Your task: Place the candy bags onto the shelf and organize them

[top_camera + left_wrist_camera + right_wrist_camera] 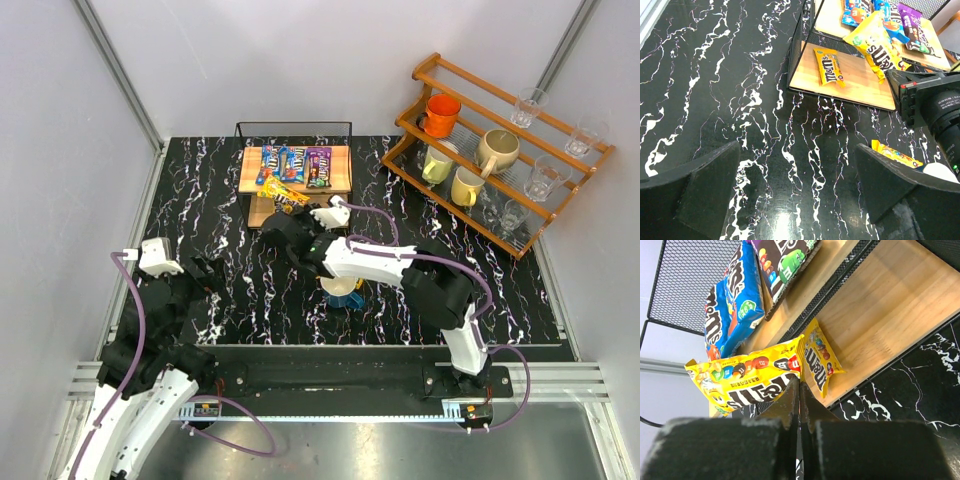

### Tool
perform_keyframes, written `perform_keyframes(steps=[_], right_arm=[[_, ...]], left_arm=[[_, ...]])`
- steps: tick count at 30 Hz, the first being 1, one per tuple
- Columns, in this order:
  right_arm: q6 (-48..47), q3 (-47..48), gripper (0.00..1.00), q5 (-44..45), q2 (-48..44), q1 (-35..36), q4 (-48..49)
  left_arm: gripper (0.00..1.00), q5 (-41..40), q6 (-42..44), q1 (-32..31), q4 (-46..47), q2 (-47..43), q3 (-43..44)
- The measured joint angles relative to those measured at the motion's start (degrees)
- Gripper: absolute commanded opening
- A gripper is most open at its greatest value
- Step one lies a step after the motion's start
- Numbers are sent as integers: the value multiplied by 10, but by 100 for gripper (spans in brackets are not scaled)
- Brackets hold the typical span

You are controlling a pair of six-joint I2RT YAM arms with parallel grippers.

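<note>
Black stone veined with white forms the desk (pixel 250 290), boxed in by pale grey walls. The small two-tier shelf (pixel 343 172) stands at upper centre of the overhead view, and a reddish slatted rack (pixel 432 66) of mugs and glasses stands at the upper right. On the shelf's top board two blue bags (pixel 293 163) and a purple bag (pixel 318 165) lie flat side by side, labels up, which looks like a deliberate tidy row. A second yellow bag (pixel 829 65) lies flat on the lower board.

The right pincer (pixel 290 208) is pressed together on one edge of a yellow bag (pixel 282 189). In its own wrist view the two fingers meet on the bag's lower rim, and the rest of the packet spreads out to the left of the frame. Gripping it by an edge leaves the flat face free, probably so it can be laid or slid onto a board. The bag is at the shelf's front lip, just beyond the fingertips and overlapping the near edge of the top board. Whether it rests on the wood or hangs just above it I cannot tell.

The left pincer (pixel 797 200) is spread wide and empty over bare desk at the lower left of the overhead view, well apart from the shelf. A third yellow bag (pixel 897 154) lies on the desk at the lower right of the left wrist view, near the right arm and not yet shelved.
</note>
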Motion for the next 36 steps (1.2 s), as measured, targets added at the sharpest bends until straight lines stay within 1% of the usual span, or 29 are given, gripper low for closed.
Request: perform_keyframes(steps=[6, 10, 14, 18, 21, 28, 36], right_arm=[[-3, -3, 0, -7, 2, -4, 13], [-28, -63, 0, -40, -13, -4, 53], [-56, -123, 0, -80, -37, -4, 61], [-70, -153, 0, -110, -72, -4, 52], [-70, -168, 0, -110, -101, -4, 51], [-69, -158, 0, -98, -106, -6, 51], [-22, -104, 0, -85, -57, -36, 46]], left_arm=[[99, -2, 0, -5, 0, 0, 0], [99, -3, 0, -8, 0, 0, 0], [99, -5, 0, -11, 0, 0, 0], [99, -5, -1, -14, 0, 0, 0], [99, -6, -1, -16, 0, -3, 0], [99, -9, -1, -20, 0, -3, 0], [99, -10, -2, -23, 0, -3, 0]])
